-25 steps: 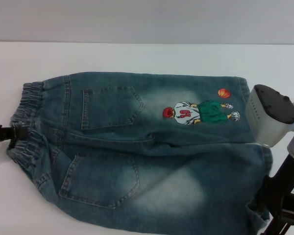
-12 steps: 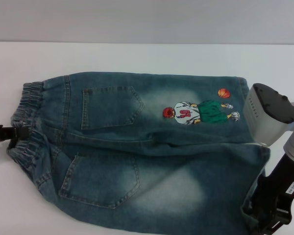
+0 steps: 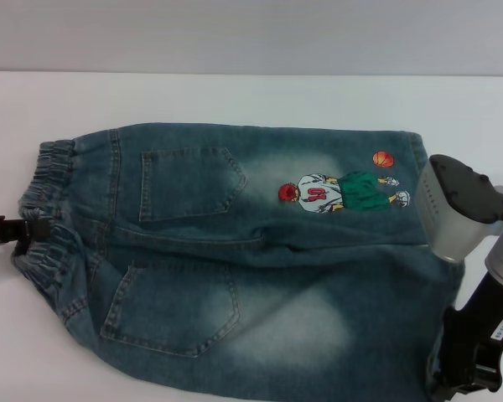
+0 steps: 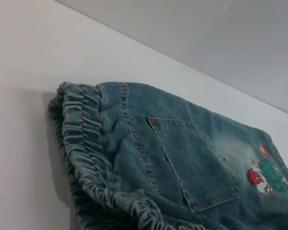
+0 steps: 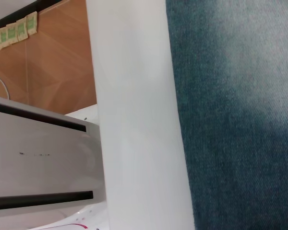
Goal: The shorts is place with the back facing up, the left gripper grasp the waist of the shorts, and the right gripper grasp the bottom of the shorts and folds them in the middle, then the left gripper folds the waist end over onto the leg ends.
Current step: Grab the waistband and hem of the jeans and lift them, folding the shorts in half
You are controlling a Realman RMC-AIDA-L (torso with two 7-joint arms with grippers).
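Left gripper (image 3: 8,229) is seen at the waist (image 3: 42,218) end of the shorts (image 3: 243,251), its black tip pressed against the ruffled band midway along it; whether the jaws are clenched on the fabric cannot be told. Right gripper (image 3: 469,368) is placed at the opposite end of the shorts, at the bottom of the shorts (image 3: 440,276), by the near leg's hem corner; its jaws are hidden low at the frame edge, so grip cannot be told.

The shorts are laid flat, back up, on the white table (image 3: 235,96), waist toward the left gripper, legs toward the right one. Two back pockets (image 3: 189,184) are shown beside the waist. The embroidered basketball player (image 3: 344,191) with orange ball (image 3: 384,158) is seen on the far leg, near its hem. No containers are shown. In the right wrist view, denim is seen beside a bare table strip (image 5: 134,120), with wooden floor (image 5: 57,57) beyond.
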